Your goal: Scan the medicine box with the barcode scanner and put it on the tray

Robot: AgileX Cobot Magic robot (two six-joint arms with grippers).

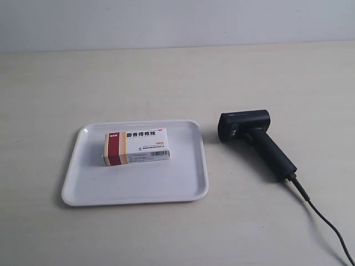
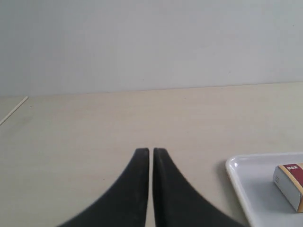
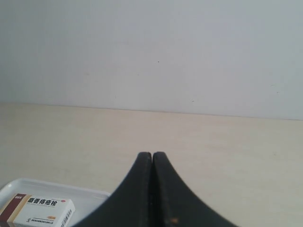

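The medicine box (image 1: 136, 146) lies on the tray (image 1: 77, 188) at left-centre; the barcode scanner (image 1: 252, 137) rests to its right. Both grippers, the left gripper (image 2: 150, 153) and the right gripper (image 3: 152, 157), are closed and empty, so the task looks finished, or a scan first needs opened jaws.

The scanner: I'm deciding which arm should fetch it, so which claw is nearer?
Cannot tell. The scanner appears in neither wrist view; left claw and right claw each see only tray and box.

Bare test bench: plain tabletop (image 1: 166, 72), blank wall (image 1: 166, 22).
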